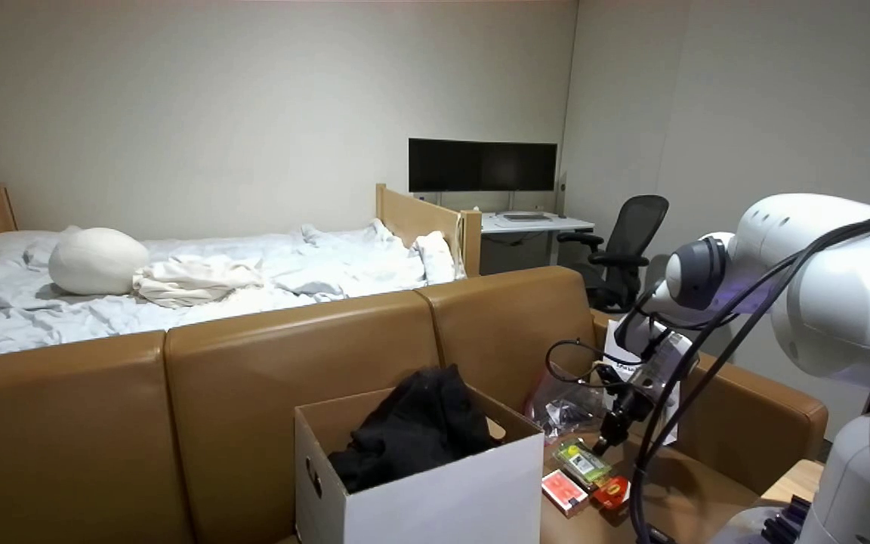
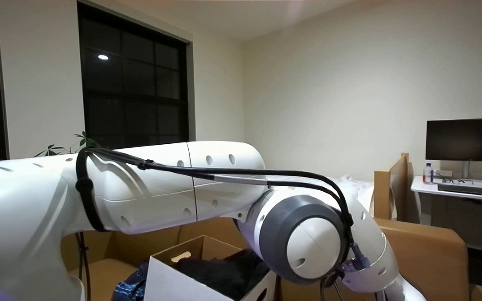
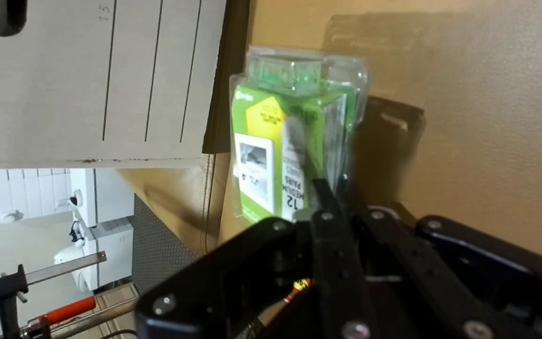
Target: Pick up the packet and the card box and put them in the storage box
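This looks like a room in a home, part bedroom and part sitting room: a wood-ended bed (image 1: 416, 215) with rumpled pale bedding (image 1: 306, 283) stands behind a brown sofa (image 1: 299, 347). A desk (image 2: 427, 189) with a dark screen (image 2: 467, 141), with a black office chair (image 1: 633, 227) near it, makes a study corner, while a red-handled clamp (image 3: 70, 310) in the wrist view lends a workshop note.

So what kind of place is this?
Probably a bedroom, or maybe a one-room home: there's a bed, a big brown couch and a white desk.
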You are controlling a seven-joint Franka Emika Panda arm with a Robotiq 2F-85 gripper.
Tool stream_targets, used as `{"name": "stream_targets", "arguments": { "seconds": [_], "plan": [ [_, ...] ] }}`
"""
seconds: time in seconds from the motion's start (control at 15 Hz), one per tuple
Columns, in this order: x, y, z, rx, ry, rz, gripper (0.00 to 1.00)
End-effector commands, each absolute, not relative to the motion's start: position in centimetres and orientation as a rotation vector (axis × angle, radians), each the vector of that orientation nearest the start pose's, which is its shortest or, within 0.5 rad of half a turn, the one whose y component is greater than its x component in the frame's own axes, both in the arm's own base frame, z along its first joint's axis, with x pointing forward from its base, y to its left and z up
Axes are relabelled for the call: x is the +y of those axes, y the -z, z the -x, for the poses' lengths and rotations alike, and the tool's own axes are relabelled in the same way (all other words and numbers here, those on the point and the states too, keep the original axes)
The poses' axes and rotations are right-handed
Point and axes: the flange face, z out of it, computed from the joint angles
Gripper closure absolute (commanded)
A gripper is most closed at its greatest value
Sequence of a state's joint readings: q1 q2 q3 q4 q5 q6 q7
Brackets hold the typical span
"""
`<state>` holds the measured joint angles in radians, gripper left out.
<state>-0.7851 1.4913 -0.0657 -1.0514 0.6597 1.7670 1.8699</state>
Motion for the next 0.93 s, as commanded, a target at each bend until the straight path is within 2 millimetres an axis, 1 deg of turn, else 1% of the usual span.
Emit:
{"name": "stream_targets", "arguments": {
  "seconds": [0.0,0.27,0.47,0.6,0.73,0.87],
  "plan": [
    [-42.1,11.8,-44.4,2.709,-1.354,0.152,0.98],
    [-42.3,11.3,-44.7,2.671,-1.346,0.249,0.98],
    [-43.3,9.9,-45.4,2.633,-1.312,0.385,0.98],
    [-44.3,8.0,-46.3,2.636,-1.280,0.494,0.98],
    [-44.8,4.9,-47.6,2.674,-1.209,0.573,0.98],
    [-44.7,1.8,-49.1,2.743,-1.107,0.636,0.98]
  ]
}}
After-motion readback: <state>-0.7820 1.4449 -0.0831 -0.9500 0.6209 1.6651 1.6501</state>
